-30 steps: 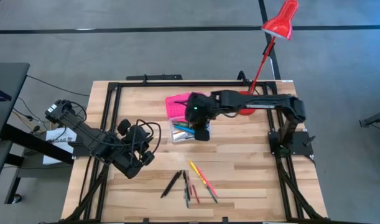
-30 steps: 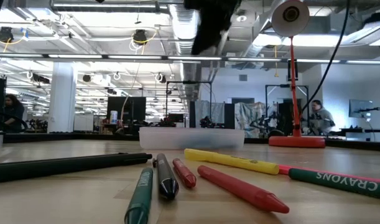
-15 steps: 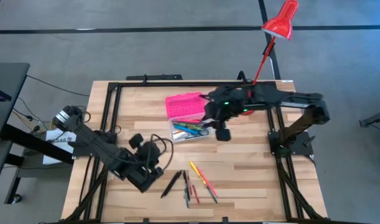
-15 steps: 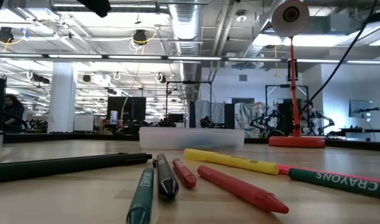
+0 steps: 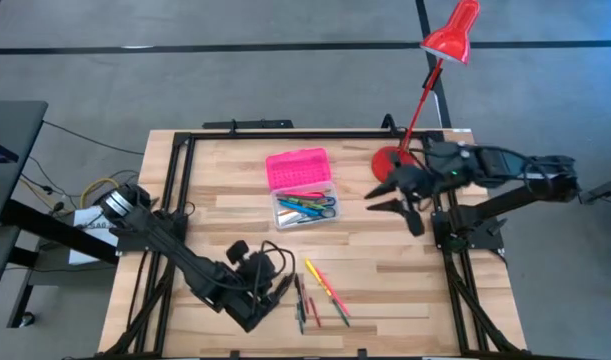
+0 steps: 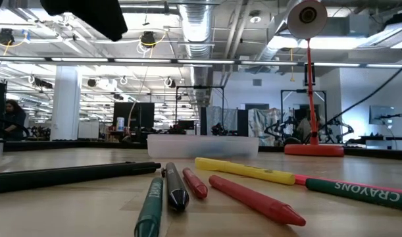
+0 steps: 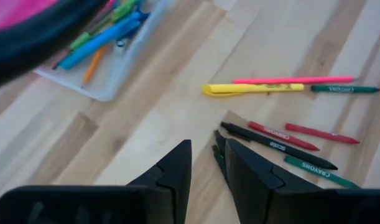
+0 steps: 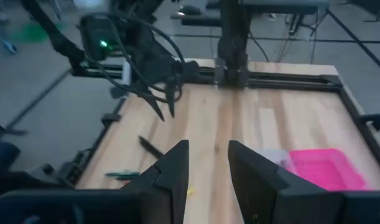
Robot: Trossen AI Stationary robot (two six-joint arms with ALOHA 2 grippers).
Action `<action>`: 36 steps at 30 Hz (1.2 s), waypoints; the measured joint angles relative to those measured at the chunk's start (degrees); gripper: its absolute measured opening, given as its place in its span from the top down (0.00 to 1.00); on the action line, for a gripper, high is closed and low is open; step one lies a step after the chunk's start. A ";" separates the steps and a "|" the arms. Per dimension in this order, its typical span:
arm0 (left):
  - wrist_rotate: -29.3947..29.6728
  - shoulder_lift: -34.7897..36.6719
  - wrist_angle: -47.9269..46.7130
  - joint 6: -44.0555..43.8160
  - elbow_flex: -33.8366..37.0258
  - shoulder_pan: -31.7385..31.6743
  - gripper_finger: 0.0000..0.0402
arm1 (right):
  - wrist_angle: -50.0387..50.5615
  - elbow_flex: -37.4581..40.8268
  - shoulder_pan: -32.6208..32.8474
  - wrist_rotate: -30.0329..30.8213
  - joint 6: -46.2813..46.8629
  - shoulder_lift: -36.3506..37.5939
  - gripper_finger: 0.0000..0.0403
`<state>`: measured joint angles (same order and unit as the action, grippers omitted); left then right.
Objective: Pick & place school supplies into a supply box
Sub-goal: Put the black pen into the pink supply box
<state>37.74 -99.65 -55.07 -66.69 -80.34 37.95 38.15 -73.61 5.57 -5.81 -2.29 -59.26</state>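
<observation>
Supply box (image 5: 303,187) lies open, pens inside; left gripper (image 5: 281,287) fingers parted, empty, over loose crayons (image 5: 320,293); right gripper (image 5: 385,198) released.

From overhead you look straight down on the whole pale wooden slatted table (image 5: 385,260). Your low camera sits at tabletop height, close behind the loose crayons and pens (image 6: 207,187), facing the clear plastic case with its pink lid (image 5: 301,186) and the room beyond. Each wrist camera looks past its own dark fingers; both also catch that case.
</observation>
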 joint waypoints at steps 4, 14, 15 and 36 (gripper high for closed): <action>-1.06 -2.62 2.52 1.70 -0.01 0.20 0.77 | -2.46 7.63 3.64 3.97 4.92 6.29 0.74; -9.11 -9.00 4.79 -2.03 0.00 0.18 0.77 | -8.08 19.20 16.92 17.41 9.89 15.80 0.74; -10.19 -9.36 5.57 -2.57 0.00 0.12 0.77 | -8.65 19.84 17.98 18.78 9.95 16.45 0.74; -18.62 -10.28 16.82 -10.06 7.76 -1.64 0.77 | -10.88 25.75 22.17 24.27 14.31 18.05 0.74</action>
<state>19.12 -109.93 -38.26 -76.75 -72.58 36.32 27.28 -47.86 27.75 18.46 12.02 -41.21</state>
